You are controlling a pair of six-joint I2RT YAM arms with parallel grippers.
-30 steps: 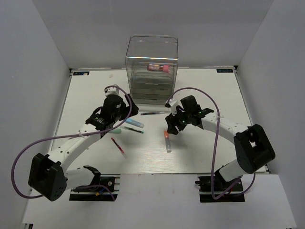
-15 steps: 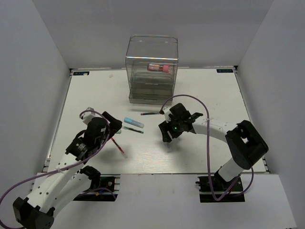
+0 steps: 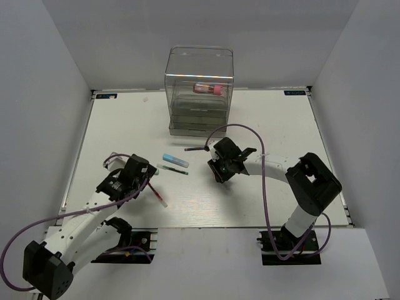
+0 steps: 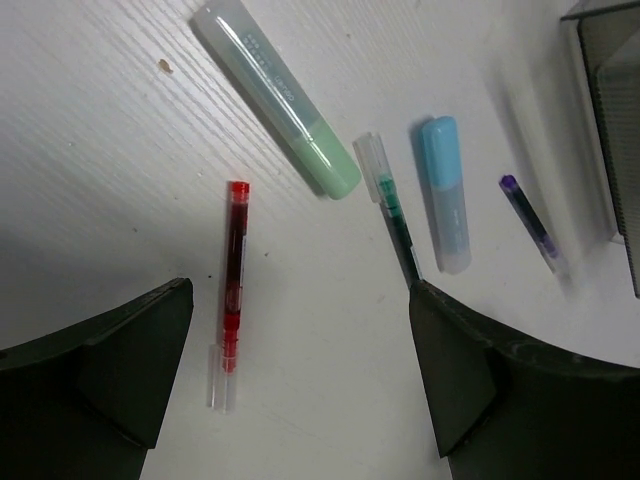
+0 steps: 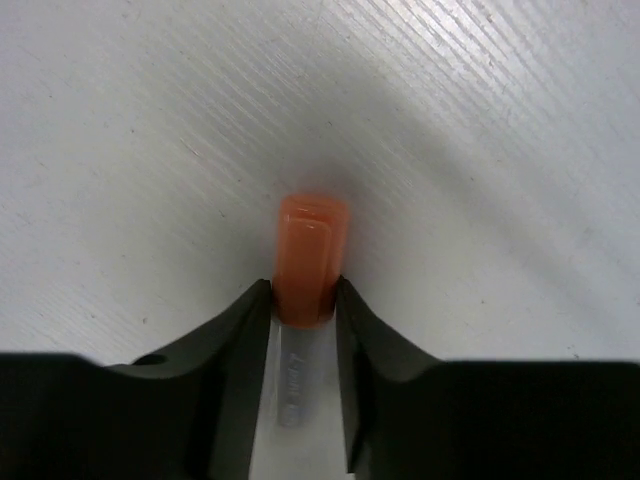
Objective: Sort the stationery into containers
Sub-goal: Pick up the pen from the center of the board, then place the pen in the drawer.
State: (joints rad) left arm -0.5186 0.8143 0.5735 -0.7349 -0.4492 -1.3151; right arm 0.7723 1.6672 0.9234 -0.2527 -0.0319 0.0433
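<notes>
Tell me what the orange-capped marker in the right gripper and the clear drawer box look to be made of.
Orange-grey marker: likely plastic; the cap is glossy, slightly translucent orange with a soft highlight, the barrel pale grey. The right gripper pinches it at the cap's base. Drawer box: clear rigid plastic, seemingly; the shell is see-through with bright edge glints, its drawers smoky grey.

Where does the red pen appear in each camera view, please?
Top external: the red pen lies on the table, left of centre and below the middle.
Left wrist: left of centre, running nearly top to bottom.
Right wrist: not in it.
Shared landmark: the light blue marker, up and right of the pen in both.
</notes>
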